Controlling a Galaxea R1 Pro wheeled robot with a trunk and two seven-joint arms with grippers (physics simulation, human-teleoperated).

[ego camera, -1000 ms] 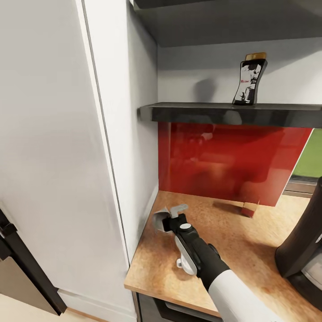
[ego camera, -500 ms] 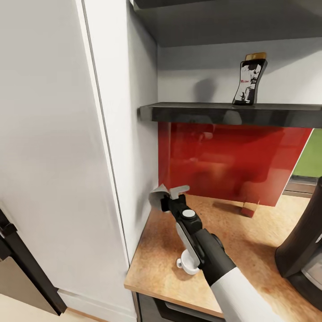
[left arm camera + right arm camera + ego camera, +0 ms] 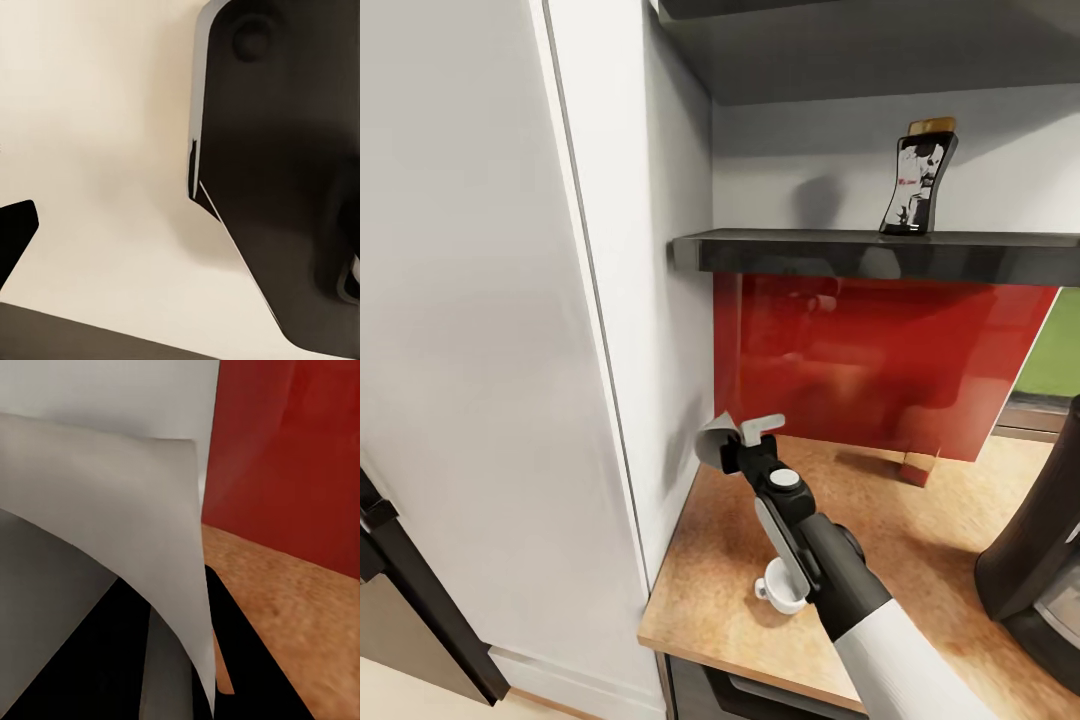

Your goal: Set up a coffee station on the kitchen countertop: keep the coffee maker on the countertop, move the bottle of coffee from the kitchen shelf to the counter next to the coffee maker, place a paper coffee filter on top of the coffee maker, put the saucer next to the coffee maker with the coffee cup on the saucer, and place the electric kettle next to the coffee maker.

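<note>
Reaching up from the near edge of the countertop (image 3: 880,560), the right gripper (image 3: 738,437) pinches a pale paper coffee filter (image 3: 712,440) between closed fingers, held above the counter's left corner beside the tall white cabinet (image 3: 560,330). Below the forearm, a small white coffee cup (image 3: 780,590) sits on the counter. At the right edge stands the dark coffee maker (image 3: 1035,560). Farther back rises the red backsplash (image 3: 880,360), and above it the bottle of coffee (image 3: 918,178) stands upright on the dark shelf (image 3: 860,250). Whether the left gripper is open, I cannot tell.
</note>
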